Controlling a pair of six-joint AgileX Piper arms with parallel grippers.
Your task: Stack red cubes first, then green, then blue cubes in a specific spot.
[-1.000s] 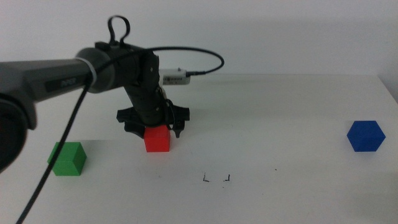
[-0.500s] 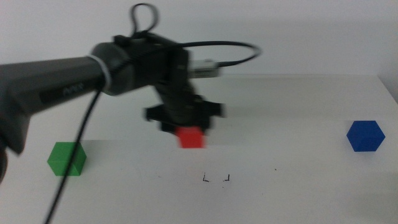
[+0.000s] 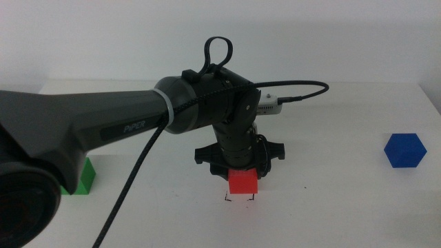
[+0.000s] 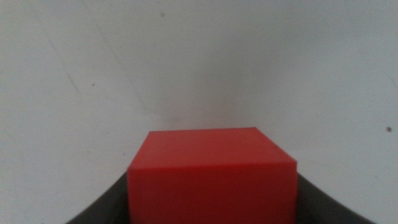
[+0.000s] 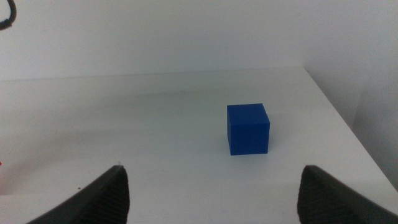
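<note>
My left gripper (image 3: 242, 176) is shut on the red cube (image 3: 242, 182) and holds it right over the black corner marks (image 3: 240, 198) of the square spot, at or just above the table. In the left wrist view the red cube (image 4: 211, 174) fills the space between the jaws. The green cube (image 3: 84, 178) sits at the left, partly hidden behind the left arm. The blue cube (image 3: 405, 150) sits at the far right; it also shows in the right wrist view (image 5: 248, 129). My right gripper (image 5: 211, 199) is open and empty, out of the middle view, facing the blue cube from a distance.
The left arm and its black cable (image 3: 138, 186) cross the left half of the table. A tiny black speck (image 3: 306, 187) lies right of the marks. The table's right edge (image 5: 348, 124) runs close to the blue cube.
My left gripper has carried the red cube to the right and toward the front, from near the green cube's side to the corner marks.
</note>
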